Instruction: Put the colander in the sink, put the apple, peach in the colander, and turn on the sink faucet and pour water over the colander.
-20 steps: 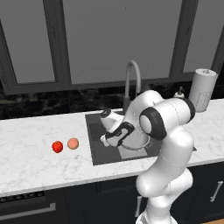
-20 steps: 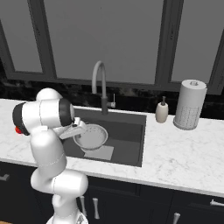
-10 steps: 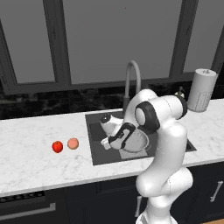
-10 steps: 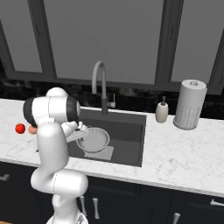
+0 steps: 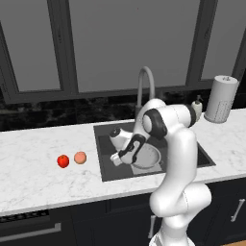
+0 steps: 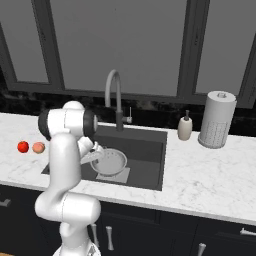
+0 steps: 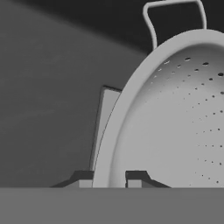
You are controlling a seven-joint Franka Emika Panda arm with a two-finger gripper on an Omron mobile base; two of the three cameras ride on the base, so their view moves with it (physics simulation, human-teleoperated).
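White marble counter [image 5: 43, 178], dark sink [image 6: 150, 150]. Jaws clenched on colander [image 7: 175, 122] rim, low in basin. Thin stiff metal, light, slick; rim pinch could tilt it.

We see flat, even rendered light with no single lamp we can place. The marble counter [image 5: 38, 163] reads bright, while the windows [image 6: 110, 45] behind it are dull grey and carry no glare. The sink [image 5: 108, 144] stays dark, and the arm [image 5: 175, 144] lays only a faint soft shadow by it. Both base views are sharp to their edges, without bending. In the hand view the colander [image 7: 175, 118] shows smooth grey shading with a paler rim, everything crisp, nothing blurred, colour nearly drained away.
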